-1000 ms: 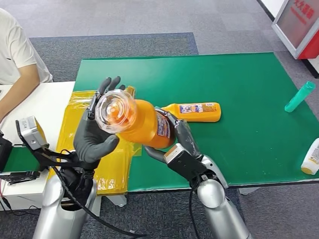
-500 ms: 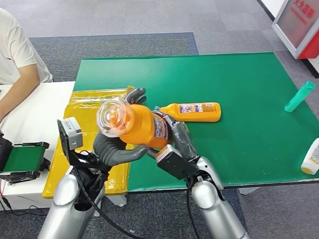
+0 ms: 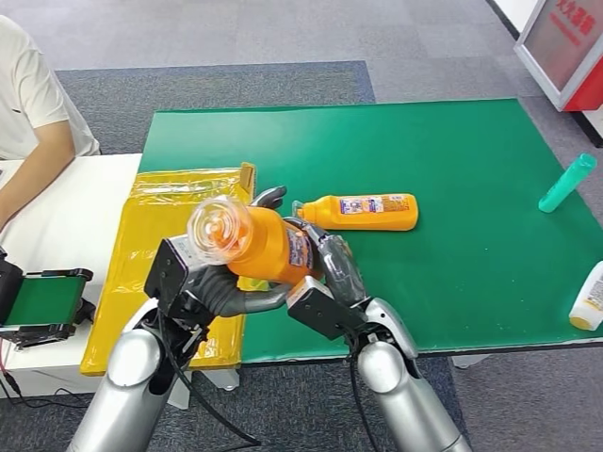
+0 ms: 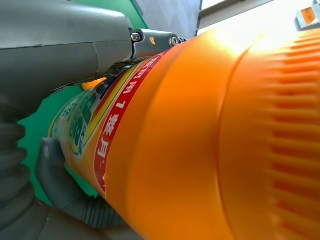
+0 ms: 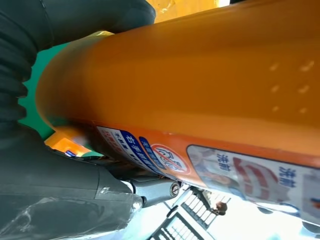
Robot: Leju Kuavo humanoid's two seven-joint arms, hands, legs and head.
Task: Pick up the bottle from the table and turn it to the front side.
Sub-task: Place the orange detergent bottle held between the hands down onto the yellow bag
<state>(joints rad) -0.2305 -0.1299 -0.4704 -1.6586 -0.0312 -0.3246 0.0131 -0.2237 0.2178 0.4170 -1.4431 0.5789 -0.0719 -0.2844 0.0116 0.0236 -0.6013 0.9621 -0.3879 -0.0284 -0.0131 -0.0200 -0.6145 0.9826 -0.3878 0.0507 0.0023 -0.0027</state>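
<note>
An orange bottle point(image 3: 267, 247) with a clear cap point(image 3: 217, 229) hangs above the near edge of the green table point(image 3: 455, 151), cap end pointing up towards me. My right hand point(image 3: 334, 268) grips its base end, where the label sits. Around the body just behind the cap, my left hand point(image 3: 231, 290) wraps from below, its fingertips point(image 3: 268, 197) showing over the far side. The left wrist view has the bottle point(image 4: 196, 140) pressed between thumb point(image 4: 64, 47) and fingers. Its label point(image 5: 241, 175) faces the right wrist camera, held by my right hand point(image 5: 49, 185).
A second orange bottle point(image 3: 364, 212) lies on the table just beyond my hands. A teal bottle point(image 3: 566, 183) and a white bottle point(image 3: 589, 297) lie at the right edge. A yellow taped package lies on the left end of the green table. A person point(image 3: 32, 104) sits at the white table point(image 3: 64, 217).
My left hand has swung from behind the cap down under the bottle and closed around it. The bottle has sunk slightly; my right hand keeps its grip.
</note>
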